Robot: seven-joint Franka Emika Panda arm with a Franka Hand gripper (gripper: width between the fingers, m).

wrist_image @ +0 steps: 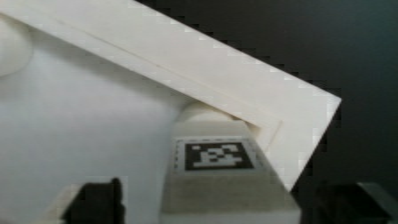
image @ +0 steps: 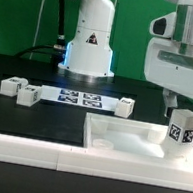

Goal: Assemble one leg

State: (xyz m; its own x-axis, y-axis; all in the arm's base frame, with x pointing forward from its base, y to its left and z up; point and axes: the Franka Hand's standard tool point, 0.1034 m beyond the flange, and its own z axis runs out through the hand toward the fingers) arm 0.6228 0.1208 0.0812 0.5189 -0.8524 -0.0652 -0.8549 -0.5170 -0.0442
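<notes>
The leg (wrist_image: pixel 217 160) stands upright, long axis vertical, tucked into the corner of the tabletop (wrist_image: pixel 107 110) just beside its raised rim. It lies centred between the fingers (wrist_image: pixel 98 203) with a clear gap on either side. The gripper (wrist_image: pixel 228 205) is spread wide and has hold of nothing. I judge that closing straight inward would grasp the leg across its width.

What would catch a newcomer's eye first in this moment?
The tagged leg stands in a corner of the tabletop, at the exterior view's right, with the gripper open around it. Behind, loose legs lie either side of the marker board.
</notes>
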